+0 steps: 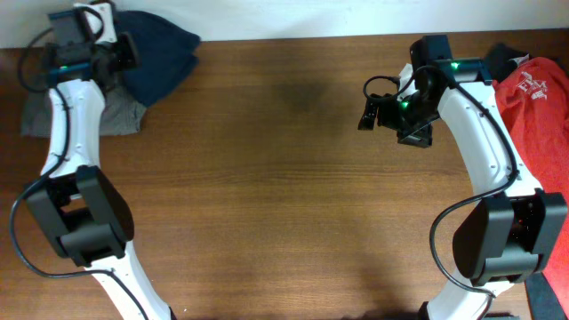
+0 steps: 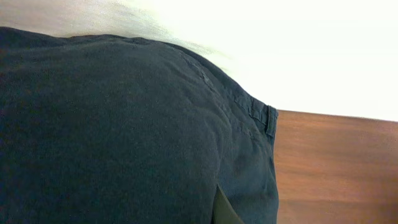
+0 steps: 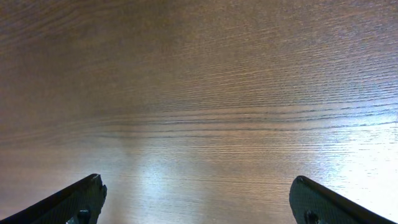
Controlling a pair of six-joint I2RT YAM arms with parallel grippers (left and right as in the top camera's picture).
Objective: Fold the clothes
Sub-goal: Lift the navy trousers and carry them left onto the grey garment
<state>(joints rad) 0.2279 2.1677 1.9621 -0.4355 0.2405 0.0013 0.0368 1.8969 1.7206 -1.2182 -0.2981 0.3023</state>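
Note:
The dark navy shorts (image 1: 160,53) hang from my left gripper above the table's far left corner, partly over the grey shorts (image 1: 120,116). My left gripper (image 1: 123,55) is at the navy shorts. In the left wrist view the navy cloth (image 2: 124,137) fills much of the frame and covers the jaws. Only a sliver of one finger (image 2: 225,210) shows near the middle, so the gripper looks shut on the cloth. My right gripper (image 1: 375,111) is open and empty over bare wood (image 3: 199,186), at the far right. The red white-printed T-shirt (image 1: 538,98) lies behind it at the right edge.
The brown wooden table (image 1: 284,204) runs to a white wall at the far edge. A dark item (image 1: 502,58) sits by the red shirt at the far right. Both arm bases stand at the near corners.

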